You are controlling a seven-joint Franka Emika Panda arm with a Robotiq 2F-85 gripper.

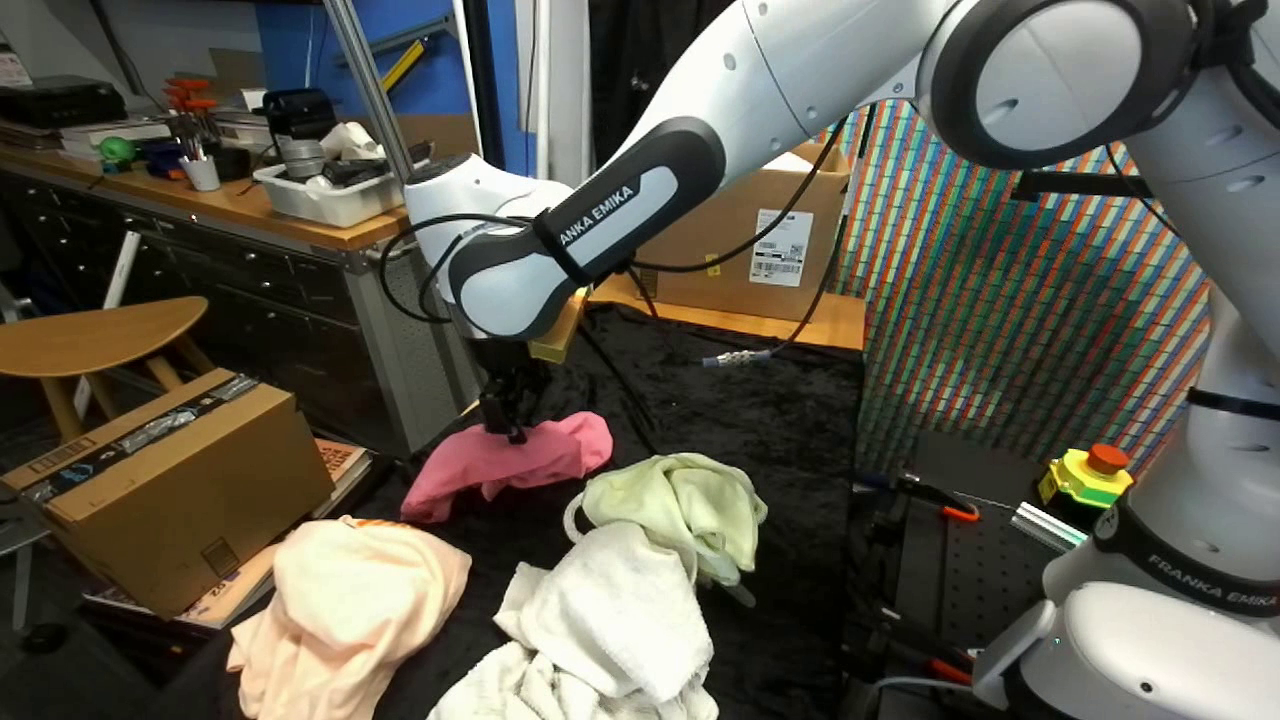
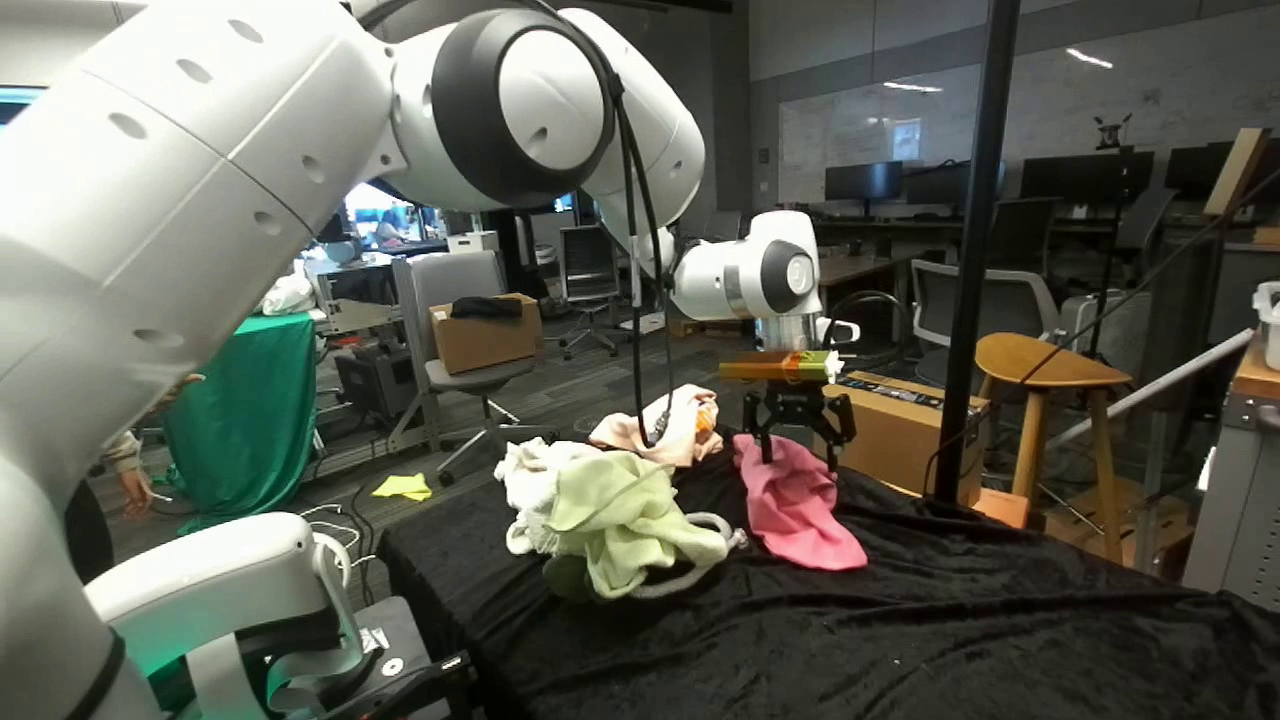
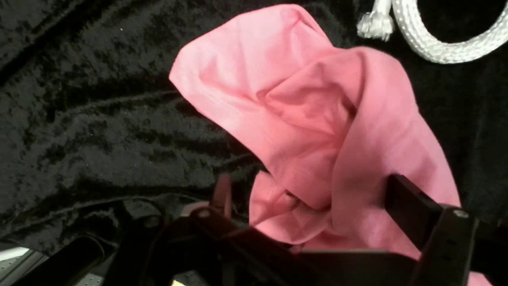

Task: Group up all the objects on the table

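- Peach cloth (image 1: 350,600), leftmost in an exterior view, lies bunched by the edge of the surface (image 1: 800,520), apart from the rest, so you likely have it yet to gather. An orange patch (image 2: 706,415), on it or beside it, shows well in an exterior view; the wrist view leaves the cloth out.
- Pink cloth (image 1: 545,460) lies crumpled on the surface under your end effector (image 2: 799,460), probably your present piece to bring in. The wrist view shows its raised folds, which should give you something to pinch.
- That end effector is released, fingers (image 3: 412,210) spread and aimed down, seemingly lined up for a grasp. In the wrist view the cloth lies in the gap, one finger over it and one past its edge; whether either touches, you cannot tell. An exterior view catches the end effector (image 1: 508,430) side-on and hides the spread.
- Rope (image 3: 448,51) curls out by the green cloth (image 1: 690,500), perhaps pinned under it. In an exterior view its tip (image 2: 738,540) seems almost to meet the pink; your wrist view shows them apart.
- White cloth (image 1: 610,610) overlaps the green, perhaps the heap you mean to build on. Which rests on which, you cannot tell.
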